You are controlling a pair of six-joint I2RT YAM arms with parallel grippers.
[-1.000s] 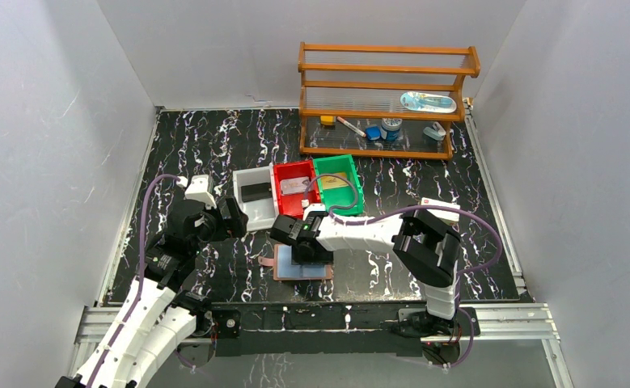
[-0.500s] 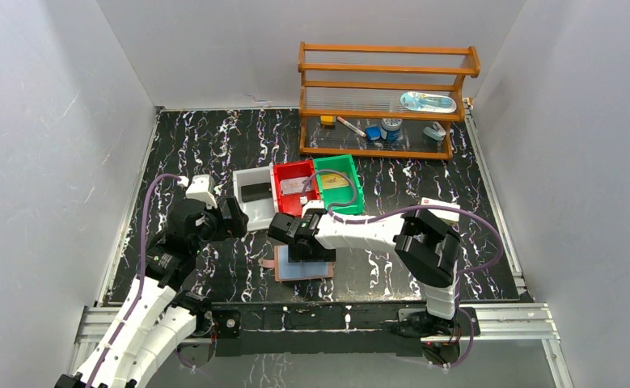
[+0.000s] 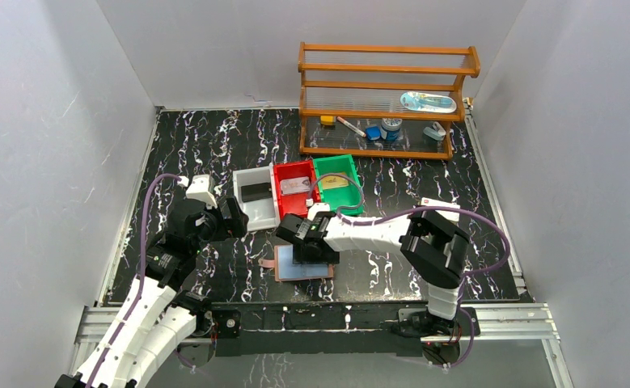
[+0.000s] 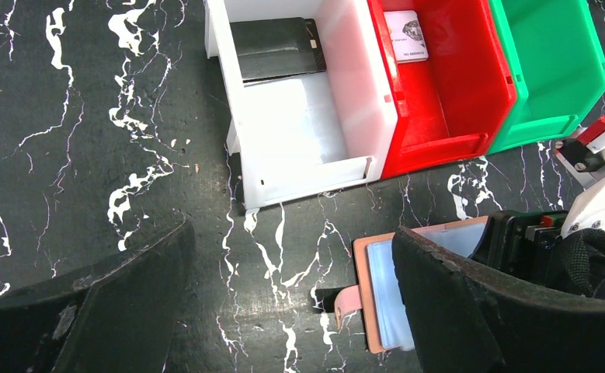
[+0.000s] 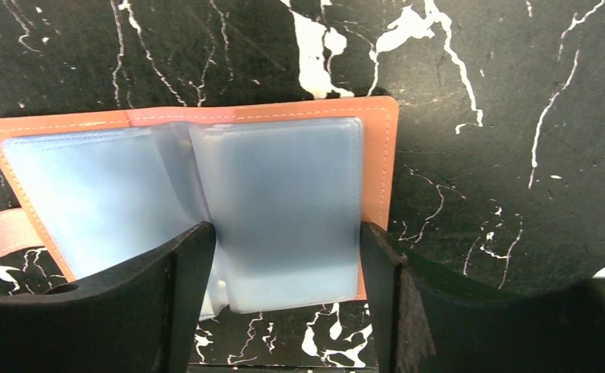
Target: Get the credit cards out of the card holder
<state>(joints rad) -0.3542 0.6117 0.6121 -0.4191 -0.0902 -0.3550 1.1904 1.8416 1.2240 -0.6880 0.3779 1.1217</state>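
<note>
Black marbled worktop [image 3: 214, 145], middle of its near edge: the card holder [image 5: 206, 171] lies open flat, long axis along that edge, directly beneath the right tool [image 5: 283, 241], whose jaws stand wide astride one pocket. The left tool [image 4: 291, 272], also wide, hangs farther off.

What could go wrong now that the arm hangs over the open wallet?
The right gripper, open, straddles one clear pocket of the card holder. Closing may pinch the soft sleeve rather than a card and drag the whole holder up. Nothing pins it down: the left gripper hovers open, apart, by the white bin.
</note>
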